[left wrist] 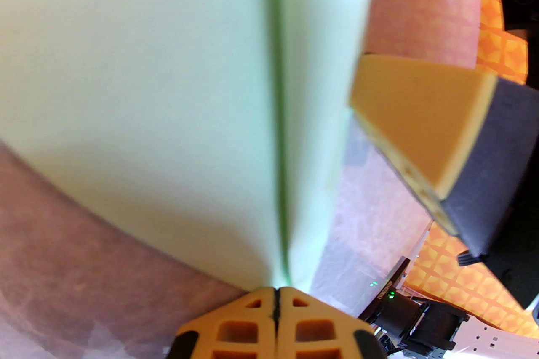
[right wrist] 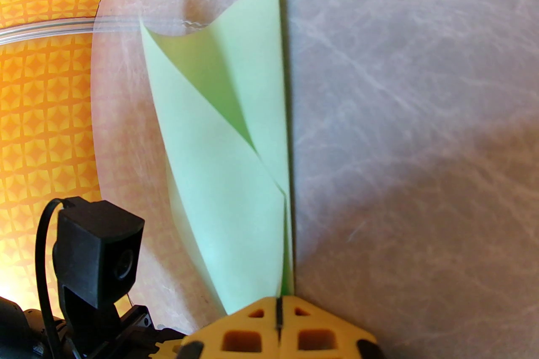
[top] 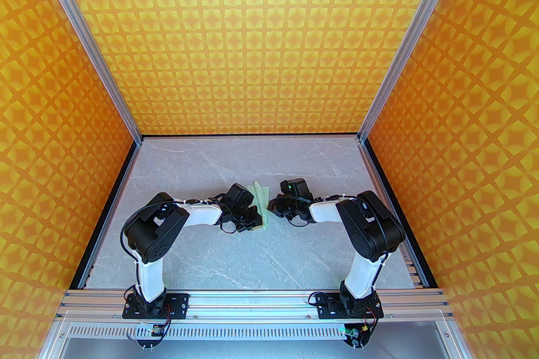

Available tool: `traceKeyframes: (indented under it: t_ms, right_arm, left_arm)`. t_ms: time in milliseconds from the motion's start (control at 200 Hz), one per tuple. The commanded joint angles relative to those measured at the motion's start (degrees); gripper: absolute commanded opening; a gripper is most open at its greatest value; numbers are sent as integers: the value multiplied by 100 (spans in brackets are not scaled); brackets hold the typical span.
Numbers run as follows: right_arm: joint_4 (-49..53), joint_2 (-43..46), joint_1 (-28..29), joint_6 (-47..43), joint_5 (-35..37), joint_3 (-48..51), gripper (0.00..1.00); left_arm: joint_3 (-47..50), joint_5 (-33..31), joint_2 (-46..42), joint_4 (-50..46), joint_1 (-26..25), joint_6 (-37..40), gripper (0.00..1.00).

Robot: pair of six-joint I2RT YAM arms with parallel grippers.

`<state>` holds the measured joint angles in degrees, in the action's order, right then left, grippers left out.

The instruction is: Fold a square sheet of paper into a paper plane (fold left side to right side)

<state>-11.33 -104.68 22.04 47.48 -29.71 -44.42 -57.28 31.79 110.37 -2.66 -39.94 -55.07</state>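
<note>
Left end effector: it is clenching, its two yellow fingers pressing together on the pale mint-green folded sheet of paper, right where the darker crease line is running into the seam between them.
Reason for the left hold: as a judgement, it is anchoring the crease so the stacked layers are not sliding apart.
Sheet position: in the top view the sheet is sitting near the middle of the grey marbled tabletop, directly between the two end effectors and partly lifting off the surface.
Sheet shape: in the right wrist view it is narrowing toward the fingers, while one flap is curling open at the far end.
Right end effector: it is also grasping the sheet, with its fingers closing on the narrow end where the layers are converging.
Reason for the right hold: probably it is steadying the opposite side so the fold can be pressed flat from left to right.
Count: one sheet, showing two overlapping flaps; two arms; two end effectors, both gripping the paper.
</note>
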Motion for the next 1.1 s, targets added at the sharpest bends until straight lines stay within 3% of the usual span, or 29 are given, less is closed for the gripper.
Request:
traceKeyframes:
  t_ms: [0,1095]
  right_arm:
    - [388,-77,-24,-168,233,-80,0]
    - [451,-278,-18,-227,139,-276,0]
  left_arm:
    - [-113,-175,170,-419,22,132,1]
    - [-250,-183,228,-605,-22,216,1]
